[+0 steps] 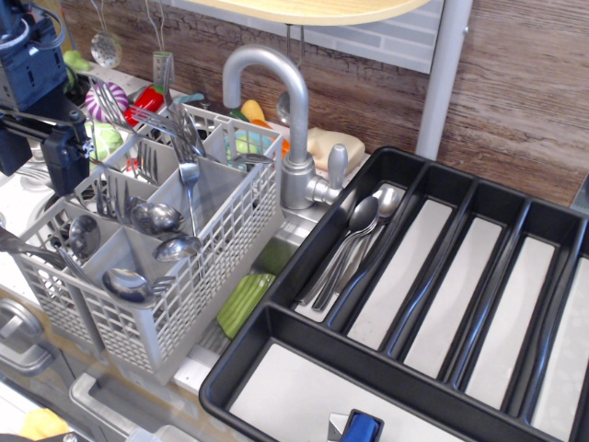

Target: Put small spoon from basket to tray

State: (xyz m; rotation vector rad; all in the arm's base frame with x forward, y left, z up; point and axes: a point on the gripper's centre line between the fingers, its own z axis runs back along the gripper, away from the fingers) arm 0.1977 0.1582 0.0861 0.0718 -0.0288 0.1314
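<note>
Basket [207, 276]: light grey lattice, sitting at the left of the scene, its compartments holding steel cutlery standing handle-down or bowl-up. Large spoons [156, 218] are leaning in the middle cells; forks [184, 129] are rising at the far side.

Small spoon [190, 189]: slim, thin-handled, standing nearly upright in a central compartment of the basket (its bowl end is hard to make out among the others).

Tray [276, 327]: black, long parallel compartments with pale floors, lying at the right, its near cross compartment running along the front. Several spoons [354, 239] are already lying in its leftmost long slot.

Faucet [281, 101]: grey, arching between basket and tray.

Pincer [55, 152]: black, hanging at the far left edge above the basket; it is open.
</note>
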